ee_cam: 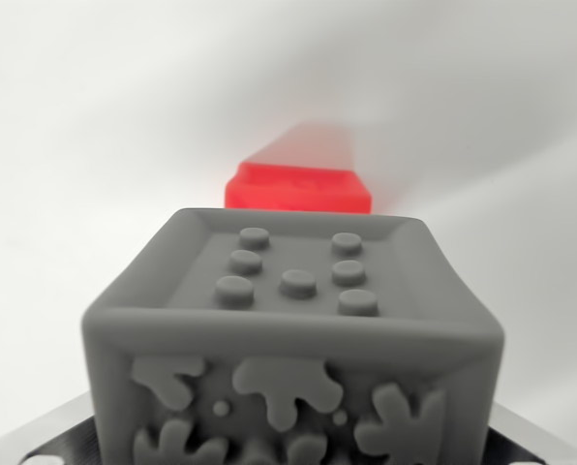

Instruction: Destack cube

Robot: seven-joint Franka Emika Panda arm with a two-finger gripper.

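Note:
A grey cube (293, 339) fills the lower half of the wrist view, very close to the camera. Its upper face carries several round studs, and its near face has raised splash-shaped reliefs. Behind it, partly hidden by its far edge, sits a red cube (298, 189), blurred, on the white surface. Dark parts of my gripper (293, 441) show only in the two bottom corners. They lie against the grey cube's left and right sides, so it looks shut on that cube. The fingertips themselves are hidden.
A plain white surface (85, 145) surrounds both cubes, with a soft shadow across the upper right. Nothing else is in view.

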